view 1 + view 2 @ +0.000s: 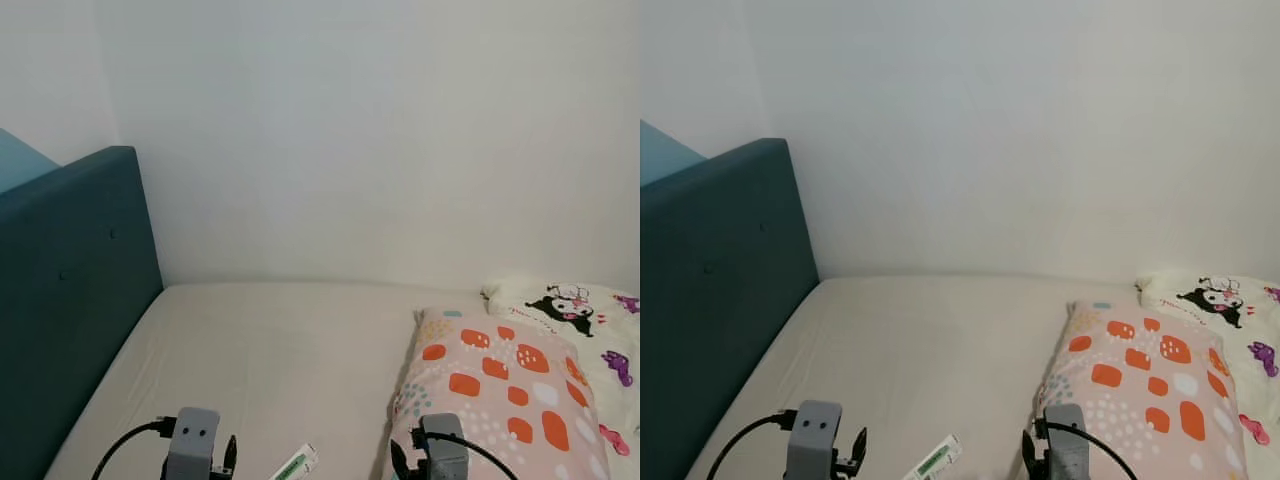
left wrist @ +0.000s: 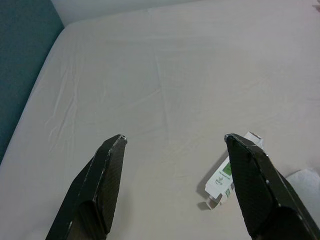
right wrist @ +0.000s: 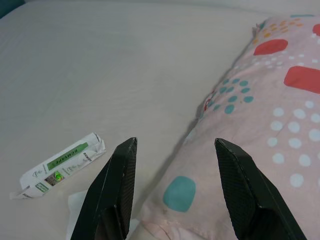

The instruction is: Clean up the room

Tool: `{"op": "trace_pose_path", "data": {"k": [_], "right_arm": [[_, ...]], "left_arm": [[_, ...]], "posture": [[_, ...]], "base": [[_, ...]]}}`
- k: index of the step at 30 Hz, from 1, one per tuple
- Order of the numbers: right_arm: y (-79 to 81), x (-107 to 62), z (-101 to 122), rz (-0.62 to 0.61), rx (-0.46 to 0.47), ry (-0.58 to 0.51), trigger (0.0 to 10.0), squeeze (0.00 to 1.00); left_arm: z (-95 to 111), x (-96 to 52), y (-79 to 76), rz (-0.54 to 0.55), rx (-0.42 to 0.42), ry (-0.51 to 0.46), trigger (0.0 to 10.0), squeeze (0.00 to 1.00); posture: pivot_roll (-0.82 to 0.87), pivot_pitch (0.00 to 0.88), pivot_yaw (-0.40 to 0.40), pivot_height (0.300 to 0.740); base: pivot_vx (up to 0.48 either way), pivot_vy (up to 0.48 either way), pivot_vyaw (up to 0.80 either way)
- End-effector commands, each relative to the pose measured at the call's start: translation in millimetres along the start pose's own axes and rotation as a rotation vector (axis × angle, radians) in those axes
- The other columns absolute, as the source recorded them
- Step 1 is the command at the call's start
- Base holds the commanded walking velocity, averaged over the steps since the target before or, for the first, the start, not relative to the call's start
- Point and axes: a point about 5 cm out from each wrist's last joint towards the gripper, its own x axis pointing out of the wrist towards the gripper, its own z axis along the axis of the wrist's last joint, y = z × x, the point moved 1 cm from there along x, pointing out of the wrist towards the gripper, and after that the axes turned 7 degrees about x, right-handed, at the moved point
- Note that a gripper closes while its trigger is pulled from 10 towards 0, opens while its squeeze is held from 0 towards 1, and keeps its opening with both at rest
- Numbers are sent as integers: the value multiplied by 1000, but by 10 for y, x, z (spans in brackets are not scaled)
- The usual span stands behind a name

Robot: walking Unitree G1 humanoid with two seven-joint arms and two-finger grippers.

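Note:
A small white and green packet [image 1: 294,464] lies on the beige bed sheet [image 1: 280,350] near the front edge, between my two arms; it also appears in the left wrist view [image 2: 223,178] and the right wrist view [image 3: 61,163]. My left gripper [image 2: 175,142] hovers open above the sheet, the packet just beside its fingers. My right gripper [image 3: 175,145] is open too, over the edge of a pink pillow [image 3: 260,100] with orange and teal spots. A bit of white tissue [image 3: 80,212] lies near the packet.
A teal headboard [image 1: 70,290] stands along the left of the bed. A white wall [image 1: 380,140] rises behind. The pink pillow [image 1: 495,400] and a white cartoon-print pillow [image 1: 575,310] take the right side. The sheet between headboard and pillows is bare.

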Motion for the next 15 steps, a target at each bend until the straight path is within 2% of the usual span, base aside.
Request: {"op": "trace_pose_path", "data": {"k": [1, 9, 15], "right_arm": [[-14, -33, -54, -3, 5, 24, 10000, 0], [-8, -32, -55, 5, 4, 30, 10000, 0], [-5, -28, -49, 15, 3, 28, 10000, 0]], "left_arm": [[-41, -35, -12, -3, 5, 12, 10000, 0], [-51, -42, -32, -16, 6, 17, 10000, 0], [-51, -41, -39, -18, 5, 17, 10000, 0]], "posture": [[23, 80, -57, 685], [15, 73, -53, 650], [16, 73, -54, 650]], "base": [[0, 0, 0], [0, 0, 0], [0, 0, 0]]}}
